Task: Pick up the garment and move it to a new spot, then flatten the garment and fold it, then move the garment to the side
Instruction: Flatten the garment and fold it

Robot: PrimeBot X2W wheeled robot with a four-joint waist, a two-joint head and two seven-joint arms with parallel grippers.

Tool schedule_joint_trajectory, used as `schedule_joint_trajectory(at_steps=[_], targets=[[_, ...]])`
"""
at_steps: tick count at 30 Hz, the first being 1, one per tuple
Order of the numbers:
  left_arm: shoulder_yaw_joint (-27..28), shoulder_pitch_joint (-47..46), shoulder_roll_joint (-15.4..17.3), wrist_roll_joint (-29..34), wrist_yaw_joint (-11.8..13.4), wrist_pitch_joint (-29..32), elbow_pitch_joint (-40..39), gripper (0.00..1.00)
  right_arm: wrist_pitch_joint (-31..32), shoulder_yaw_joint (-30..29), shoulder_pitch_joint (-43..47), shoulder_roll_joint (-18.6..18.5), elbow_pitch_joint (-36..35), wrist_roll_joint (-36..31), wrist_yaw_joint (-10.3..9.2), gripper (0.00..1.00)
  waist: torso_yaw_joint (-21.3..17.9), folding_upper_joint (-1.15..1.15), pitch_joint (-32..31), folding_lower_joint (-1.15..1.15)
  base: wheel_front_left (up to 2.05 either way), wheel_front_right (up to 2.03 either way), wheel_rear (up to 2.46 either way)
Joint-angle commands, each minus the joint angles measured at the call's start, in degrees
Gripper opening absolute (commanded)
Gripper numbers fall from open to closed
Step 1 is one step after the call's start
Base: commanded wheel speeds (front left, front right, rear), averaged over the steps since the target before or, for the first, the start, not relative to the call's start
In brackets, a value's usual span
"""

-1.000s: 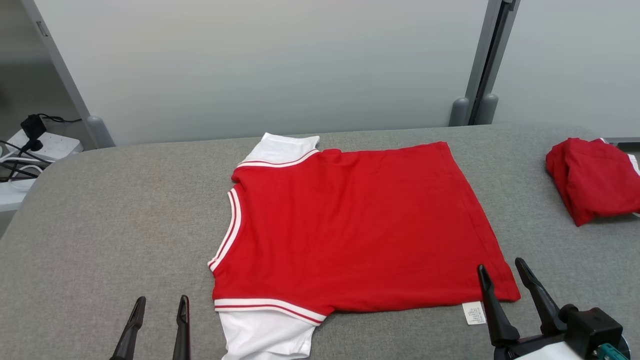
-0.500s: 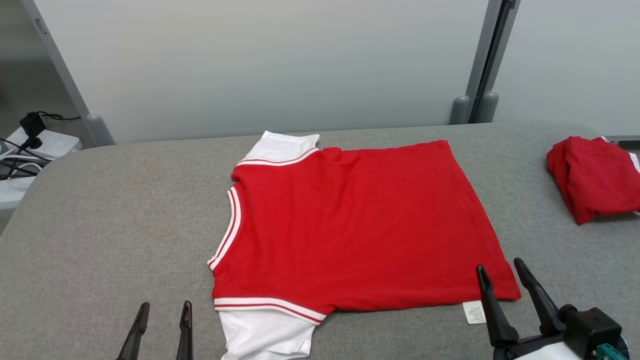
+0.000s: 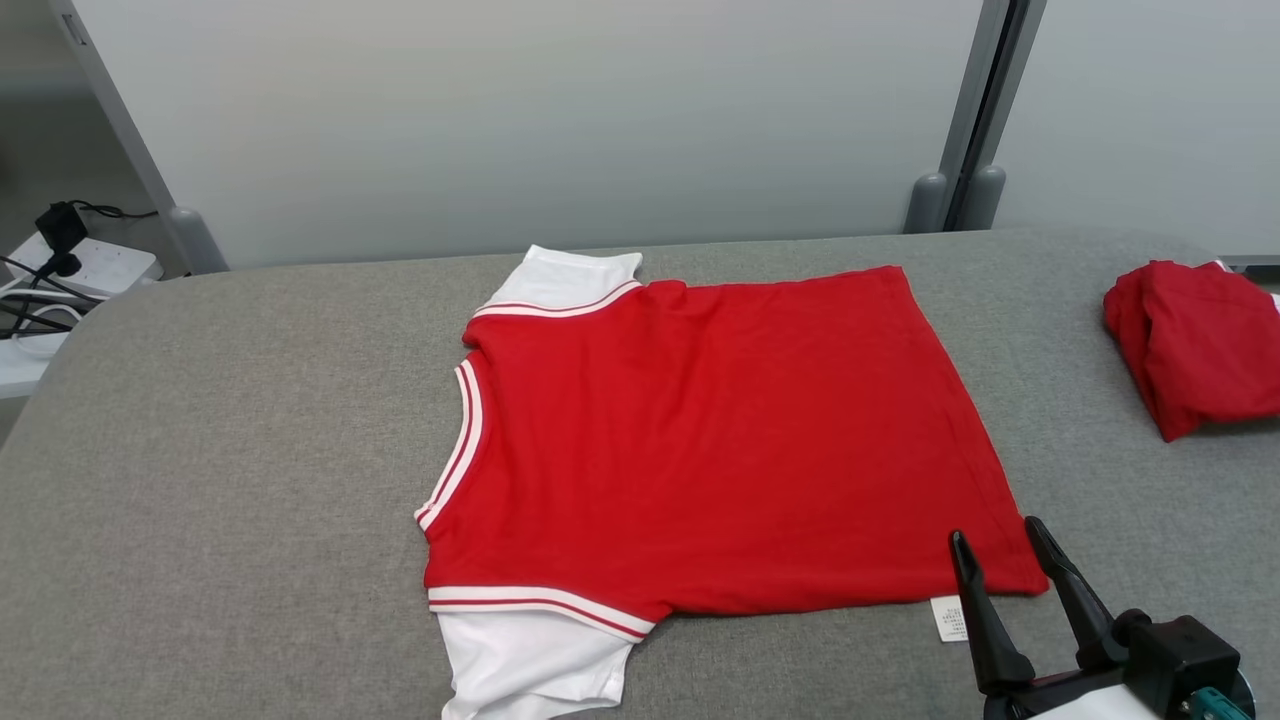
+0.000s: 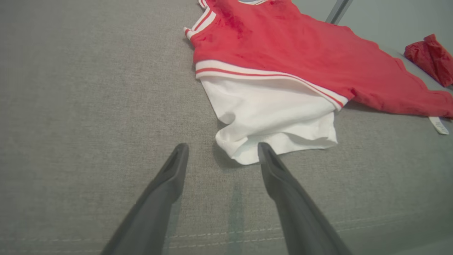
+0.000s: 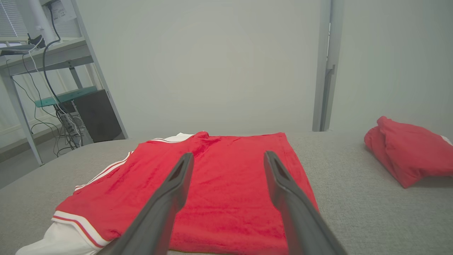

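The garment, a red shirt with white, red-striped sleeves, lies flat on the grey padded table, its collar toward the left. My right gripper stands open at the near right corner of the hem, beside a white label; in the right wrist view its fingers hover over the red cloth. My left gripper is open just short of the near white sleeve, its right fingertip at the sleeve's edge. Neither gripper holds anything.
A second red garment, folded into a bundle, lies at the table's far right edge. A power strip with cables sits off the table's left end. Grey wall panels stand behind the table.
The left gripper's fingers have slid down out of the head view. The head camera has tipped slightly, shifting the scene. The right gripper has hardly moved.
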Motion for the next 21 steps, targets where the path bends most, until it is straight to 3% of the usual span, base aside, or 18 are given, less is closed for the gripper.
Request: schedule_joint_trajectory(at_steps=[1,8,9,14,16,17,21], targets=[[1.3,-4.7,0.0,-1.2,-0.5,-0.4,-0.1,1.00,-0.7,1.4,-1.8,-0.9,-1.7,0.5,-0.01,1.00,0.1,0.00,0.3,0.00,0.00,0.00,0.00],[0.3,-7.2,0.2,-2.1,-1.3,0.0,3.2,1.00,-0.7,2.0,-2.1,-1.5,-1.6,0.8,-0.01,1.00,0.1,0.00,1.0,0.00,0.00,0.00,0.00],[0.1,-7.6,0.2,-2.1,-1.4,0.1,3.7,0.92,-0.7,2.0,-2.1,-1.6,-1.6,0.9,-0.01,1.00,0.1,0.00,1.2,0.00,0.00,0.00,0.00],[-1.1,-9.3,0.4,-2.3,-2.0,0.0,6.0,0.78,-0.7,2.1,-2.2,-2.2,-1.8,0.9,-0.01,1.00,0.0,0.00,1.8,0.00,0.00,0.00,0.00],[-1.6,-10.3,0.5,-2.1,-2.1,-0.4,7.4,0.65,-0.7,2.3,-2.3,-2.5,-1.8,0.9,-0.01,1.00,0.0,0.00,2.1,0.00,0.00,0.00,0.00],[-1.7,-10.6,0.5,-2.0,-2.1,-0.5,7.8,0.52,-0.7,2.3,-2.3,-2.6,-1.8,1.0,-0.01,1.00,-0.1,0.00,2.2,0.00,0.00,0.00,0.00],[-2.1,-11.6,0.5,-2.0,-2.1,-0.7,9.4,0.29,-0.7,2.3,-2.5,-3.1,-1.9,1.0,-0.01,1.00,-0.3,0.00,2.7,0.00,0.00,0.00,0.00]])
